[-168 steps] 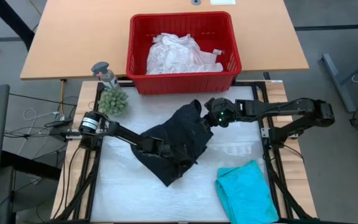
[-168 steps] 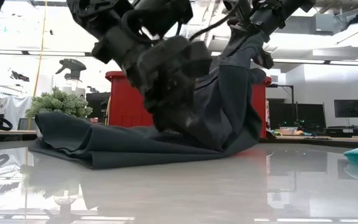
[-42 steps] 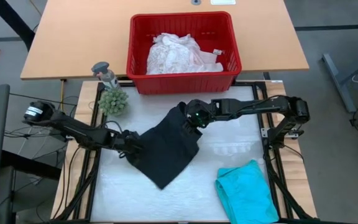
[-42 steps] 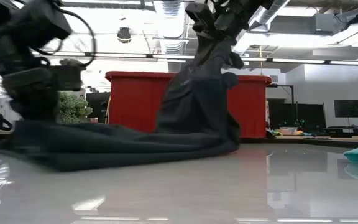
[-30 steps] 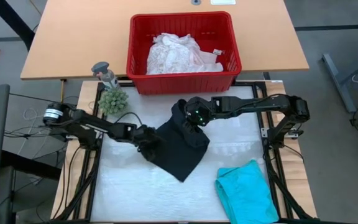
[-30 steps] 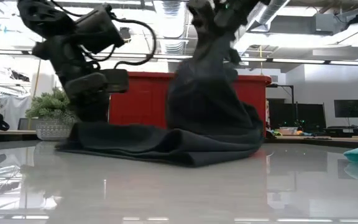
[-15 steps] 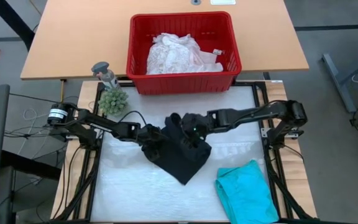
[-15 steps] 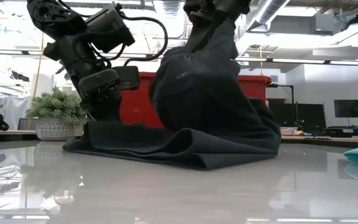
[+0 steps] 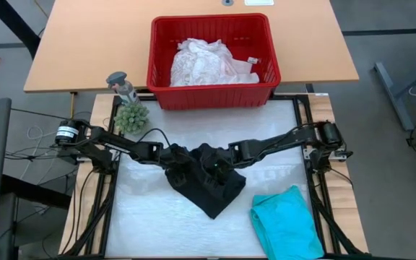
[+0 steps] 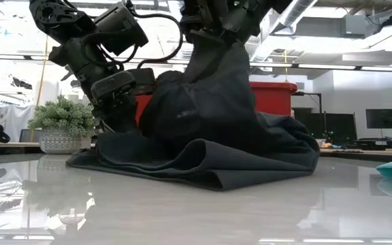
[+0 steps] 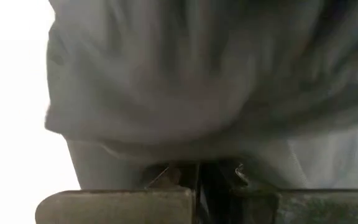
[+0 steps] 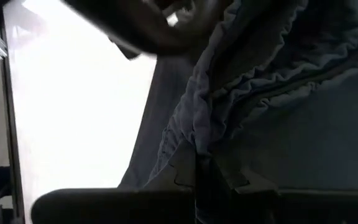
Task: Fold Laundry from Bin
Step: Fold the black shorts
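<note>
Both jaws are clamped on the black garment (image 9: 209,179) mid-surface, left gripper (image 9: 175,160) and right gripper (image 9: 226,157) close together. I'd lay the fold flat before releasing, else it bunches.

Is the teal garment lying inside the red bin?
No, the teal garment lies on the white table surface, well apart from the bin.

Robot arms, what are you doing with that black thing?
Both robot arms are working on the black garment in the middle of the table. The left hand and the right hand are each shut on it. A teal garment lies nearby, and white laundry waits in the red bin.
</note>
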Robot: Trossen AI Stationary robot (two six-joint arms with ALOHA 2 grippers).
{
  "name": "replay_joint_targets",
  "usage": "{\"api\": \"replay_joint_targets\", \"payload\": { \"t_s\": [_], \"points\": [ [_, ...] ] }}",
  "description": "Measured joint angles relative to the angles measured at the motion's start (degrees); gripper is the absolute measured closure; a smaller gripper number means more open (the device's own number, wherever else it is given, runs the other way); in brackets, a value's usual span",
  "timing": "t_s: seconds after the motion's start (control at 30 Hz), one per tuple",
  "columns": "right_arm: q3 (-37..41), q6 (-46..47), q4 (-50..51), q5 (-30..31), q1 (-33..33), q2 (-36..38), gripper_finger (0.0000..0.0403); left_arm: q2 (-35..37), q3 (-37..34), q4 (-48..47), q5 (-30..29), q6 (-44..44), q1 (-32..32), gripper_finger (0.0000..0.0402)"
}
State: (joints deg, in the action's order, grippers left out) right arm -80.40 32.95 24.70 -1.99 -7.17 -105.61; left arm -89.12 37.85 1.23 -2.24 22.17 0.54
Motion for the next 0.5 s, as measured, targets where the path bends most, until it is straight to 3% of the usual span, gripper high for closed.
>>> {"api": "replay_joint_targets", "payload": {
  "t_s": [0.13,0.5],
  "points": [
    [0.0,0.0,0.4,-1.0,-0.2,-0.6,0.0353,0.0,0.0,0.0,0.0,0.0,0.0,0.0401],
    [0.0,-3.7,-0.1,-2.7,-2.0,-0.6,0.0171,0.7,0.0,-1.0,0.6,0.6,0.0,0.0401]
  ]
}}
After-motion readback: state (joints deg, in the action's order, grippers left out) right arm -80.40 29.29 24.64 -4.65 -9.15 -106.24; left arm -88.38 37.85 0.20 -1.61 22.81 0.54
